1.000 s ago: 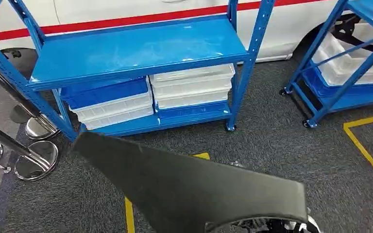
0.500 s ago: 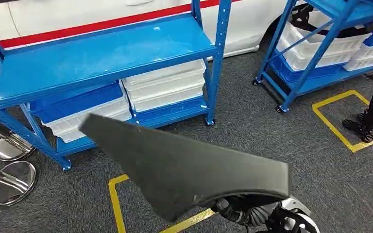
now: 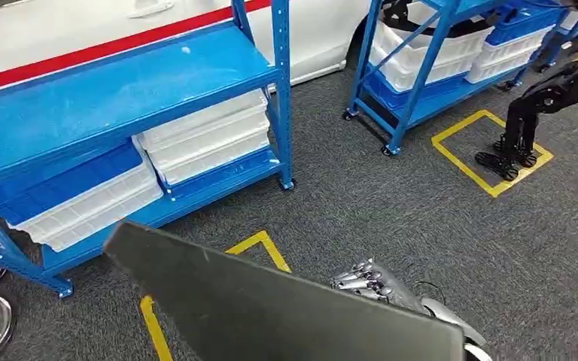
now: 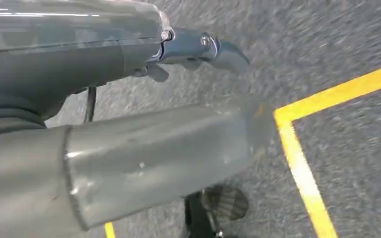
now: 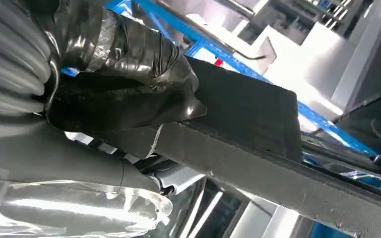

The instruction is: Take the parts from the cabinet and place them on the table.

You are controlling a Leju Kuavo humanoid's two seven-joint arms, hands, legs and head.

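Right hand (image 5: 129,106) grips dark panel (image 3: 271,308) at its right end; long axis runs left-far across body. Left hand (image 4: 198,49) empty, fingers apart, well above floor. No table visible.

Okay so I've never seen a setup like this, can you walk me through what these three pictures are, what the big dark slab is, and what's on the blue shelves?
These come from a two-armed humanoid robot. The wide picture is its head camera, looking forward and down at grey carpet with yellow tape outlines. The other two are cameras at its wrists, so they look tilted. The dark slab is a large black panel, apparently a part it is carrying. The right hand grips its edge, seen close in the right wrist view. The left hand shows in the left wrist view above the carpet, with nothing visible between its fingers. The blue rack holds stacked white and blue trays on its bottom shelf; a white vehicle with a red stripe stands behind.
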